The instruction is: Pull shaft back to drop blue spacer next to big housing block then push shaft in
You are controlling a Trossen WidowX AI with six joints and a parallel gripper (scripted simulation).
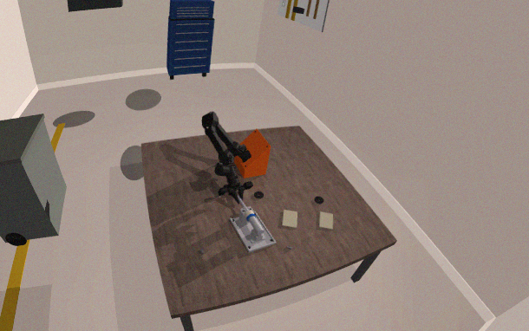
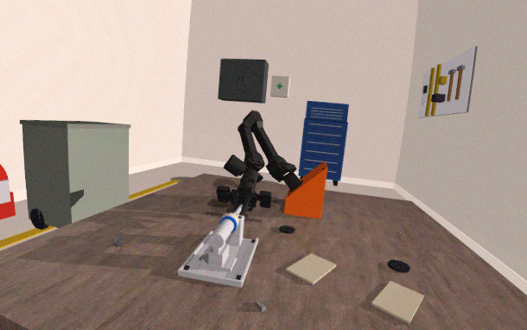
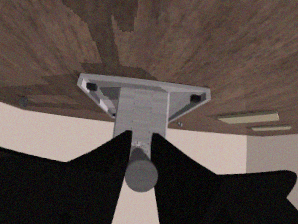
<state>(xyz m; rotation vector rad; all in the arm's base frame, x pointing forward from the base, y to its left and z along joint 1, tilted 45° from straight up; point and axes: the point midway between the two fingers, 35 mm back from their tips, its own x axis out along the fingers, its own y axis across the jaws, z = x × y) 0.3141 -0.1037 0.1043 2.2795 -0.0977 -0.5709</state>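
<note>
My gripper (image 1: 238,197) (image 3: 141,137) is shut on the shaft (image 1: 242,202) (image 2: 238,210) (image 3: 141,176), whose round end shows between the fingers in the wrist view. The shaft runs into a light grey fixture. The blue spacer (image 1: 251,216) (image 2: 229,223) is still around the shaft line, at the end of the round grey housing (image 1: 257,226) (image 2: 220,239). A cream-coloured part lies behind it, towards the upright end block (image 2: 237,235) (image 3: 142,110). Other spacers cannot be told apart. The base plate (image 1: 262,247) (image 2: 212,280) (image 3: 145,84) lies flat on the table.
An orange wedge-shaped bin (image 1: 257,160) (image 2: 308,199) stands beside the arm. Two black discs (image 1: 258,195) (image 2: 398,265) and two cream tiles (image 1: 290,218) (image 2: 397,301) lie right of the fixture. Small grey bits (image 2: 260,306) (image 2: 117,241) lie near it.
</note>
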